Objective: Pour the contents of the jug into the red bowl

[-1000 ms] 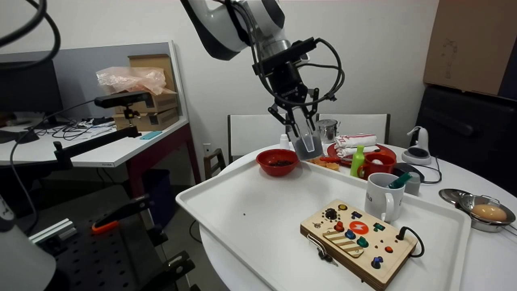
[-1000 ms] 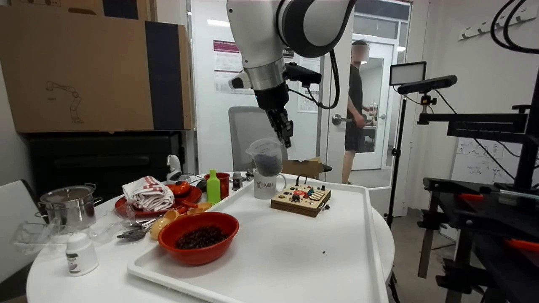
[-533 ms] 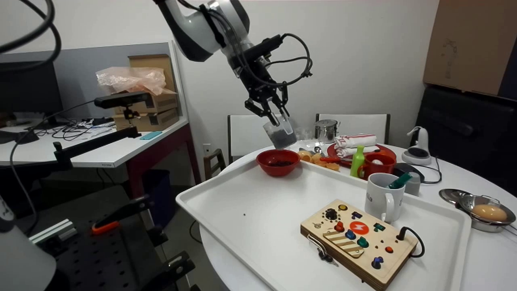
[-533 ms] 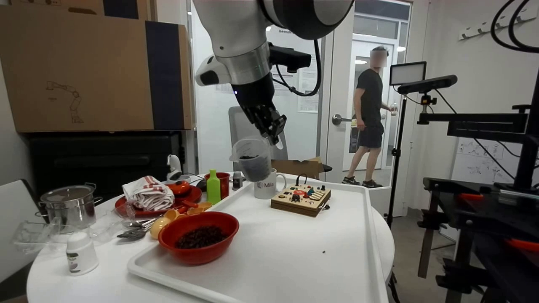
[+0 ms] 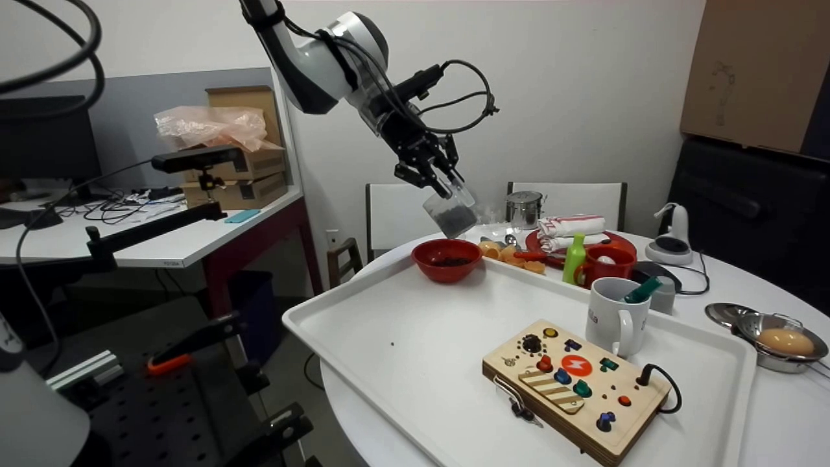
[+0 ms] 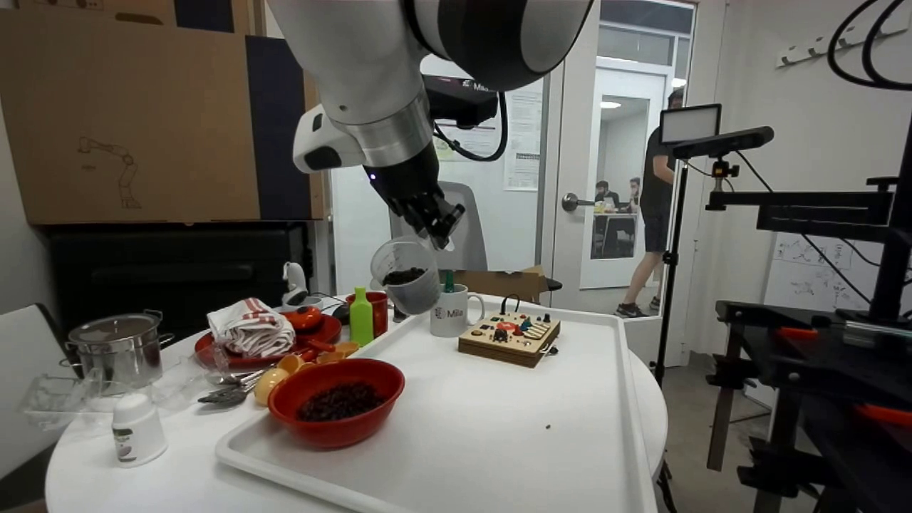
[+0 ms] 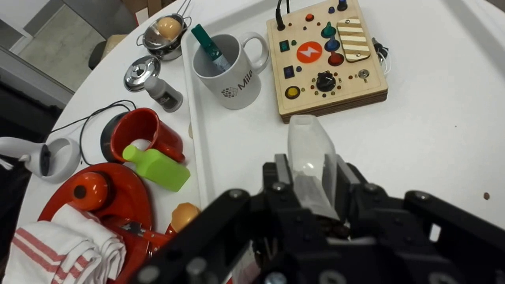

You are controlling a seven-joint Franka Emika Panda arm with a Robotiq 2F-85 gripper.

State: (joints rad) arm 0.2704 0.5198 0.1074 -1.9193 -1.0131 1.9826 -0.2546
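Standing at the front left of an exterior view, a small white bottle (image 6: pixel 137 434) is resting on a round white surface (image 6: pixel 184 476). To its right, a red bowl (image 6: pixel 342 436) is sitting near a corner of a white tray (image 6: pixel 491 427) and holding a heap of small dark beans (image 6: pixel 340 403); both exterior views are showing it. A single dark speck (image 6: pixel 548 427) is lying on the tray, well apart from the bowl.

Above and beyond the bowl, a clear plastic jug (image 6: pixel 417 293) is hanging in the air, apart from it. The jug is leaning at a tilt, its open mouth facing up and partly toward the viewer, and more dark beans are showing inside. In the wrist view, the jaws are squeezing the jug's handle (image 7: pixel 309 138) between them. The robot arm (image 6: pixel 377 92) is slanting overhead.

Left of the jug, a steel pot (image 6: pixel 117 349) is standing on the surface, and a folded, red-striped towel (image 6: pixel 249 335) is lying on a red plate (image 7: pixel 136 193). Past the plate, a green bottle (image 6: pixel 361 320) and a red mug (image 6: pixel 380 313) are standing just beside each other. Behind the jug, on the tray, a white mug (image 6: pixel 456 326) is holding a green marker (image 7: pixel 209 43), and a wooden box (image 6: pixel 499 349) with knobs (image 7: pixel 326 81) is sitting just beside the mug.

Farthest back, a person (image 6: pixel 654 185) in dark clothes is showing through a glass door (image 6: pixel 572 142), partly hidden behind a flat panel (image 6: pixel 690 125).
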